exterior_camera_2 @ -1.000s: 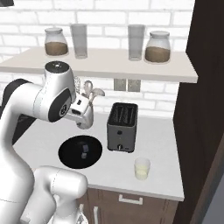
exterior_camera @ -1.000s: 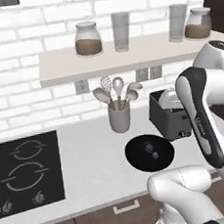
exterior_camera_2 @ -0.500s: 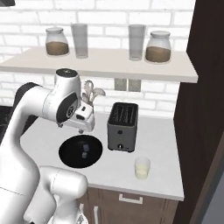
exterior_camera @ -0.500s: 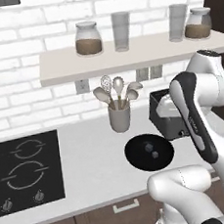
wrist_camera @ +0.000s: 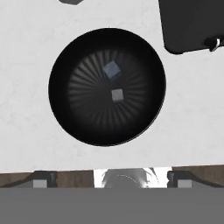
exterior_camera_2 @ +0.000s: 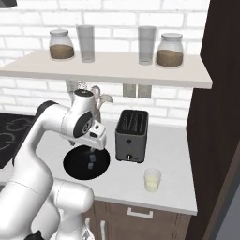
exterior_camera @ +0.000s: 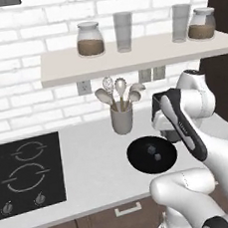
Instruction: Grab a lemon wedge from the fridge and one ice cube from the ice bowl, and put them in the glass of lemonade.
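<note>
Over the last second the arm has folded down and forward. The gripper (exterior_camera_2: 97, 142), which stood higher and back near the wall, now hangs low over the ice bowl (exterior_camera_2: 75, 168). The kitchen itself has not shifted in either base view, so this is the arm's move and not the base driving. The jaws are spread wide and hold nothing.

In my judgement this is the approach for the ice pick. The hand view looks straight down into the ice bowl (wrist_camera: 78, 122), with one ice cube (wrist_camera: 117, 95) almost dead centre beneath the gripper and a second cube (wrist_camera: 111, 70) just beyond it. The two lie close together but apart. The descent and the closing of the jaws are yet to come.

The toaster (exterior_camera_2: 131, 136) stands just beside the gripper. The glass of lemonade (exterior_camera_2: 152, 180) sits past the toaster, well apart from the gripper, near the counter's front edge.

In the left base view the forearm covers the hand. The glass is small, so whether anything already floats in it is probably beyond telling.
</note>
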Available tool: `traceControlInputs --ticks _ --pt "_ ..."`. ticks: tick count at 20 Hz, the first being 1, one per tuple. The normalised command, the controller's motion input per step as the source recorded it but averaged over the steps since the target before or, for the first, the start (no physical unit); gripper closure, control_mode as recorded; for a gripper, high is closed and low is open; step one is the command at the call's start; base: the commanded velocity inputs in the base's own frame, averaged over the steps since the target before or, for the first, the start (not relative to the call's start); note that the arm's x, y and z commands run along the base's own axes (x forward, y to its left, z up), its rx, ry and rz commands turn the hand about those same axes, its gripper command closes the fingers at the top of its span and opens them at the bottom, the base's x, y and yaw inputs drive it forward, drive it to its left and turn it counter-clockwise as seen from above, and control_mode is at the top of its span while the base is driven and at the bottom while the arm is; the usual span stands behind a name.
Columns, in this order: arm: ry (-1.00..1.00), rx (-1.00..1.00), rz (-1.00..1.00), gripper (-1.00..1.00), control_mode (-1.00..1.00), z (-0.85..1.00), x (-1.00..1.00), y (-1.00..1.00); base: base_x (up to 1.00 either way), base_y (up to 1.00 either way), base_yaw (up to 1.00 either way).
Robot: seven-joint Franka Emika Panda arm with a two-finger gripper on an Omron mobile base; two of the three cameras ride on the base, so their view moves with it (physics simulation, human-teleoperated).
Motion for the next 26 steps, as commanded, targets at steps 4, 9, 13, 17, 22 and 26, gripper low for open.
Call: traceControlInputs --ticks 4,9,13,17,22,26 --pt "0.00 0.00 0.03 -1.00 -1.00 -0.14 0.48 0.04 0.00 0.00 0.00" --pt "0.01 -0.06 0.04 -1.00 -1.00 -0.46 0.47 0.25 0.00 0.00 0.00" --pt "0.13 -0.05 0.24 -1.00 -1.00 -0.65 0.57 0.26 0.00 0.00 0.00" --pt "0.28 -0.02 0.36 -1.00 -1.00 -0.35 0.33 0.00 0.00 0.00 0.00" --pt "0.28 -0.01 0.12 -1.00 -1.00 -0.42 0.04 0.00 0.00 0.00 0.00" --pt "0.00 0.00 0.09 -1.00 -1.00 -0.58 0.00 0.00 0.00 0.00 0.00"
